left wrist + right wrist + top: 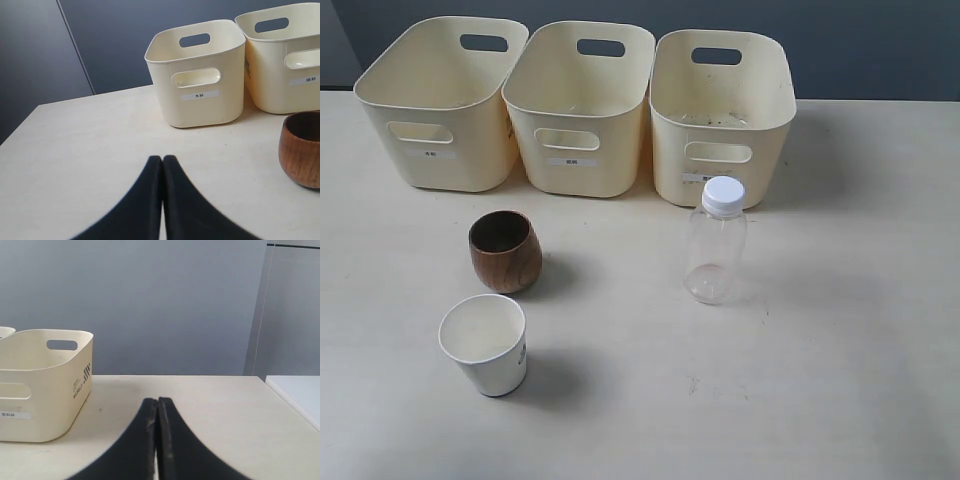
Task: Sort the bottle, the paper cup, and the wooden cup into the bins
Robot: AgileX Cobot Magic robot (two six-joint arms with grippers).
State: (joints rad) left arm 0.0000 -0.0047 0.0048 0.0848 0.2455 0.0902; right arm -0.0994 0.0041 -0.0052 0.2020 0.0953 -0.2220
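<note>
The right pincer [157,401] is seen closed, its two black fingers pressed together along their length, with nothing held between them. It is poised over a pale table [215,405]. To one side of the pincer, further back on the table, a cream bin [45,390] is seen upright, with an oval handle cut-out [62,345], a small white label [14,415] and dark print [80,382] on its side wall. The rim of a second bin [5,331] is just visible beside it. A grey wall [150,300] is seen behind the table.
</note>
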